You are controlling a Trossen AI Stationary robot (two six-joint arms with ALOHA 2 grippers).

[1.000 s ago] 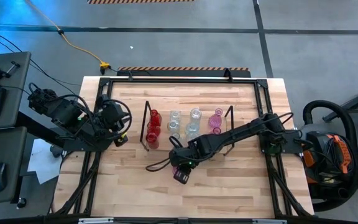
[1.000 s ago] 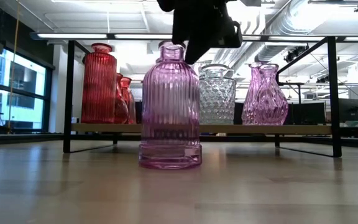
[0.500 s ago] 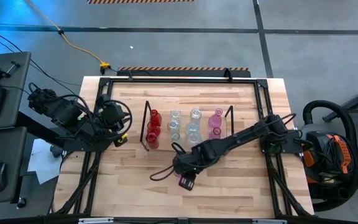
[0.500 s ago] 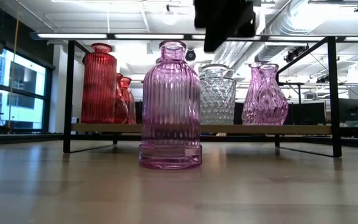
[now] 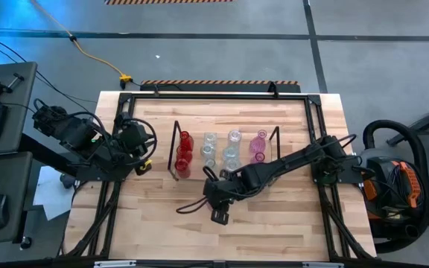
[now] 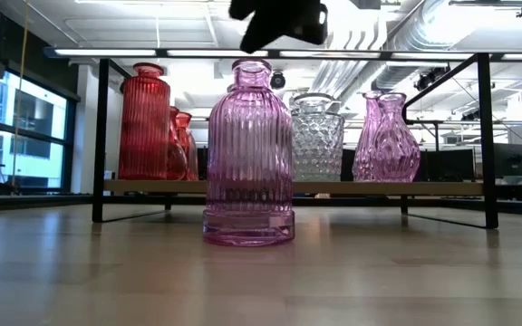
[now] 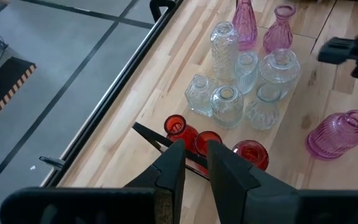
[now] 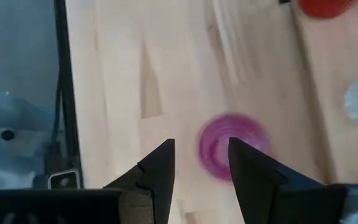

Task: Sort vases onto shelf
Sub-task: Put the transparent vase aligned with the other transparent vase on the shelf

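Observation:
A pink ribbed vase (image 6: pixel 248 154) stands upright by its base on the bare table, in front of the shelf (image 5: pixel 176 155). My right gripper (image 8: pixel 201 163) hovers above it, open and pointing down. The vase's mouth (image 8: pixel 232 146) shows below, off to one side of the fingers. In the low view the gripper (image 6: pixel 279 18) is clear of the vase's rim. On the shelf board (image 6: pixel 352 187) stand red vases (image 5: pixel 183 149), clear vases (image 5: pixel 220 149) and pink vases (image 5: pixel 258 144). My left gripper (image 5: pixel 141 161) waits at the table's left edge, fingers a narrow gap apart (image 7: pixel 196 163).
The large black metal frame (image 5: pixel 121 112) edges the table. The shelf's wire ends (image 5: pixel 276 143) rise at both sides of the board. A black cable (image 5: pixel 188 205) loop on the right arm sticks out above the wood left of the right gripper. Bare wood lies toward the near edge (image 5: pixel 274 231).
My right gripper has risen from beside the pink ribbed vase's mouth. It swung a little toward the near and right edges, then back left above the vase. The vase has stayed where it was.

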